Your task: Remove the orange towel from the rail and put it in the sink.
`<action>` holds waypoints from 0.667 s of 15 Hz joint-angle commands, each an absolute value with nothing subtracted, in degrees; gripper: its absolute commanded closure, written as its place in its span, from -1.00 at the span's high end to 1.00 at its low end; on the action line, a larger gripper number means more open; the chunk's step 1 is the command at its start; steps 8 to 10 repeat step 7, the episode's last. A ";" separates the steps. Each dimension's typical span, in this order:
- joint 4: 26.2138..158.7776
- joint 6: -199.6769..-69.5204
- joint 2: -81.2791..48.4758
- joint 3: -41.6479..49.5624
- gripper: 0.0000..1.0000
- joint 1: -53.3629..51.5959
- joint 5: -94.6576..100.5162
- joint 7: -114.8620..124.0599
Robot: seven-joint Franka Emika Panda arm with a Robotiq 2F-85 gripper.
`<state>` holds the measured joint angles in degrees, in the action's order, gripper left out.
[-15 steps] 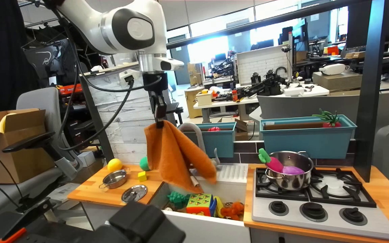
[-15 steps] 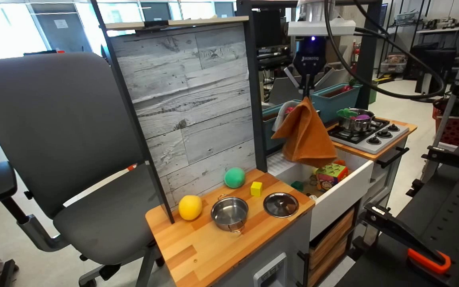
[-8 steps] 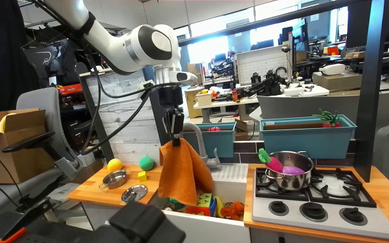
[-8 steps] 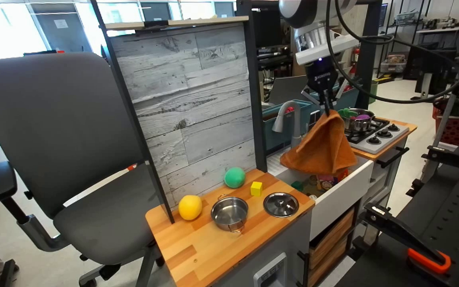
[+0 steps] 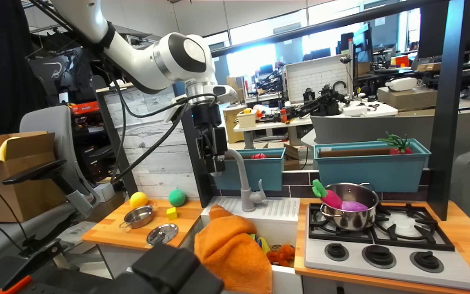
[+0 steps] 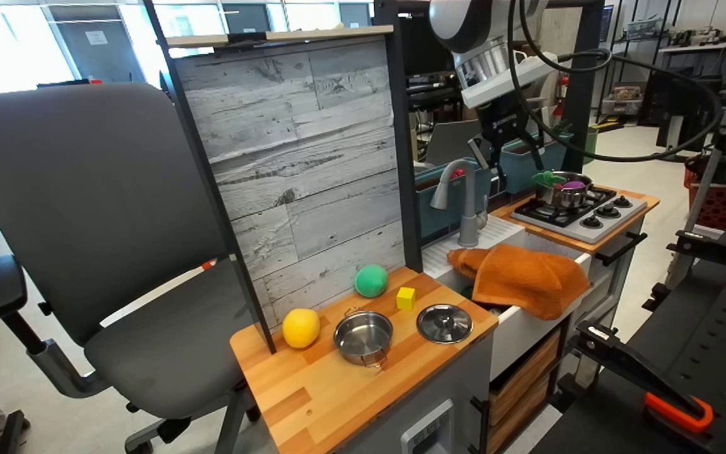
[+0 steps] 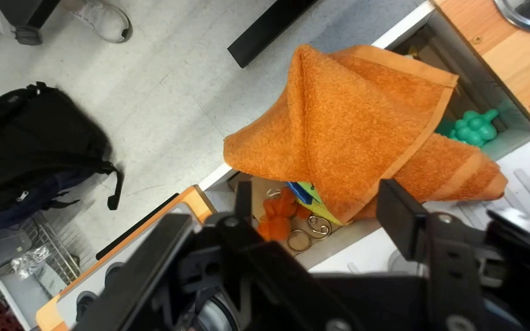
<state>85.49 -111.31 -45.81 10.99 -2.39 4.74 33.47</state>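
The orange towel (image 5: pixel 231 249) lies loosely folded across the white sink (image 6: pixel 517 334), spilling over its front wall. Its other end rests on the ribbed ledge at the back, and much of the basin is covered. Above it hangs my gripper (image 6: pixel 520 169), jaws spread apart and nothing between them. In the wrist view the gripper (image 7: pixel 315 207) also stands open, and the towel (image 7: pixel 338 124) is below and apart from the fingers. Which bar is the rail, I cannot tell.
A grey faucet (image 5: pixel 243 179) rises behind the sink, close to my gripper. Toys, including an orange one (image 7: pixel 276 220), lie in the basin. A pot (image 5: pixel 349 216) sits on the stove. A small pan (image 6: pixel 363 337) and a lid (image 6: pixel 444 324) stand on the wooden counter.
My gripper came down toward the sink with the towel hanging from it. Since half a second ago it has opened and the towel has dropped onto the sink.
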 commanded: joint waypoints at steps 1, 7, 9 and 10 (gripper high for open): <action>85.05 -111.10 -45.89 10.80 0.55 -2.25 4.83 33.18; 84.90 -111.05 -45.89 10.78 0.75 -2.25 4.83 32.91; 84.90 -111.05 -45.89 10.78 0.75 -2.25 4.83 32.91; 84.90 -111.05 -45.89 10.78 0.75 -2.25 4.83 32.91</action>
